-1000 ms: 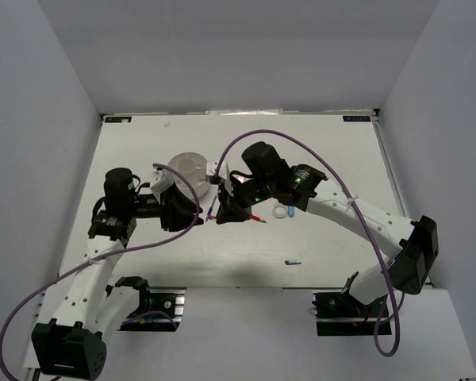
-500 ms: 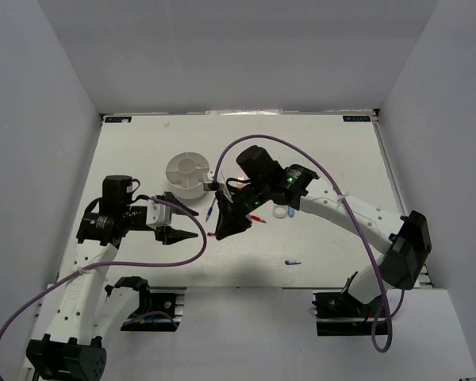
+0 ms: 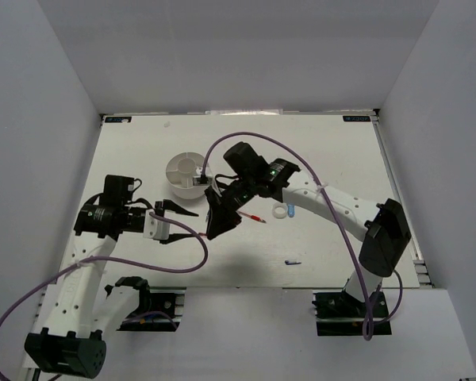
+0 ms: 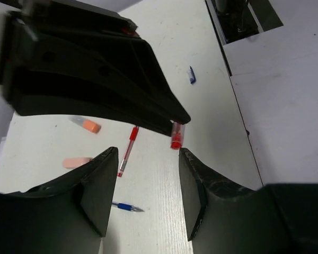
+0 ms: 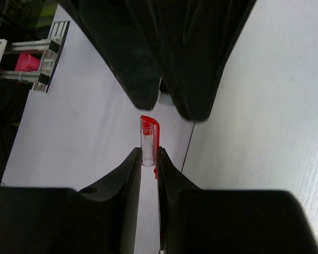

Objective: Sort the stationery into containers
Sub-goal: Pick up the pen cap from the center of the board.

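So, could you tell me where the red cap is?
Right wrist view: the red cap is pinched in the right gripper, facing the left gripper.

The white desk [image 3: 317,159] was lit brightly and evenly from above, soft shadows were cast near its middle and along its near edge, and in the wrist view the left tool [image 4: 148,153] was rendered dark and slightly blurred at close range.
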Available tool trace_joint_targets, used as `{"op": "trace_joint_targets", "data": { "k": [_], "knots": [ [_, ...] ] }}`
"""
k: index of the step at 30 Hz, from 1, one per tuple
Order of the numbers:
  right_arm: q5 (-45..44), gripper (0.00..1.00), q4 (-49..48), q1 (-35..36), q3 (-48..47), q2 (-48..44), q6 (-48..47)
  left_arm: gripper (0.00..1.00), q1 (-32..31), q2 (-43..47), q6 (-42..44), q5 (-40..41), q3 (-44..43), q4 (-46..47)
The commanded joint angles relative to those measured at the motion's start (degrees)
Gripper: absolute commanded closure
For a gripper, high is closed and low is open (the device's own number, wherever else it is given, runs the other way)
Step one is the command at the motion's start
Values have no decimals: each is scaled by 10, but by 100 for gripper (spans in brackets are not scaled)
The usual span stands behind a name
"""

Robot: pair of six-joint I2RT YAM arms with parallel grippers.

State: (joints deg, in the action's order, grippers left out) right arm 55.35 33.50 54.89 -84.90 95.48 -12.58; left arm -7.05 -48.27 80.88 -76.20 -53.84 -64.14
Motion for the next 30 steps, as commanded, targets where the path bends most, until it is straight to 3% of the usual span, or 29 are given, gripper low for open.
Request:
{"op": "trace_joint_targets", "data": {
  "k": [1, 13, 30],
  "knots": [
    [32, 99, -23, -5, -49, 17, 22, 41, -2, -31, 159, -11, -31, -144],
    [47, 100, -26, -15, -54, 30, 30, 45, -8, -35, 212, -4, -28, -166],
    [89, 98, -70, -14, -87, 62, 84, 49, -24, -40, 214, 9, -35, -167]
  ]
}}
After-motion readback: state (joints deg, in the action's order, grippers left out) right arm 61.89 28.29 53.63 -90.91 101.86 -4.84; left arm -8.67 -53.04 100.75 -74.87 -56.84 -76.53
